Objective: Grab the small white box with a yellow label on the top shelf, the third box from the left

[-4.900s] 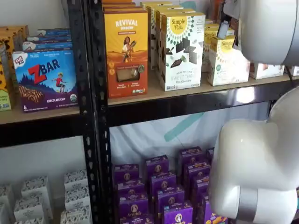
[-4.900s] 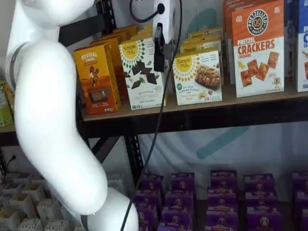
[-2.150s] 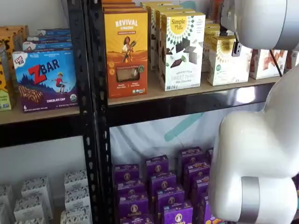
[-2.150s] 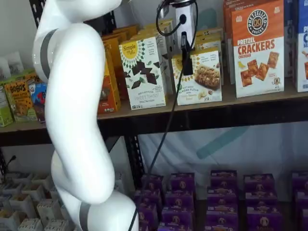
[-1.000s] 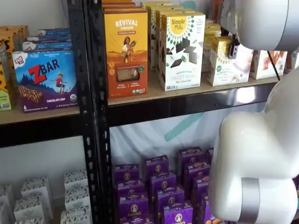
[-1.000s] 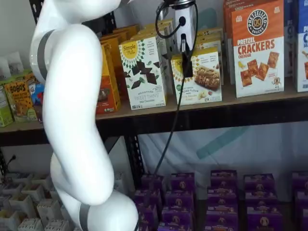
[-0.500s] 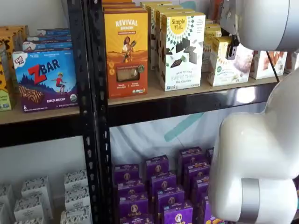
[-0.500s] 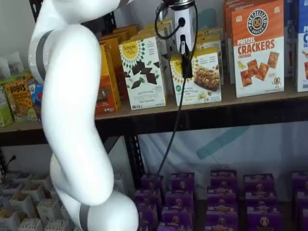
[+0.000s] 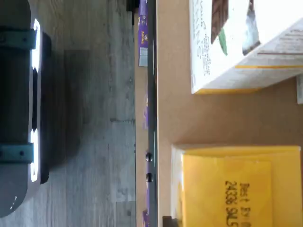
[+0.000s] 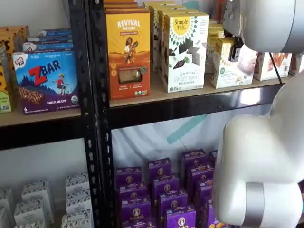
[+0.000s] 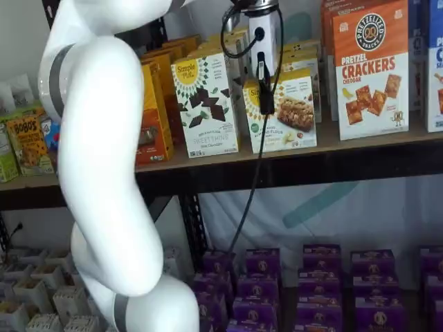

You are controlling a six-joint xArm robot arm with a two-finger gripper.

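Observation:
The small white box (image 11: 287,111) stands on the top shelf (image 11: 208,160) to the right of the tall chocolate-square box, tipped at a slant. It also shows in a shelf view (image 10: 232,66). My gripper (image 11: 266,93) reaches down over its front left part, black fingers closed on it, the cable looping beside them. In a shelf view the gripper (image 10: 235,50) shows as a black finger against the box's upper front. The wrist view shows a mustard-yellow box top (image 9: 236,189) with a best-by print on the tan board (image 9: 189,118).
An orange Revival box (image 10: 128,52) and a tall white Simple Mills box (image 10: 185,50) stand to the left. Pretzel cracker boxes (image 11: 370,69) stand to the right. More small boxes sit behind. Purple boxes (image 10: 161,190) fill the lower level. My white arm (image 11: 104,173) fills the foreground.
The gripper came over from the left and down onto the small white box. In the last second the box has tipped and shifted a little left with the fingers.

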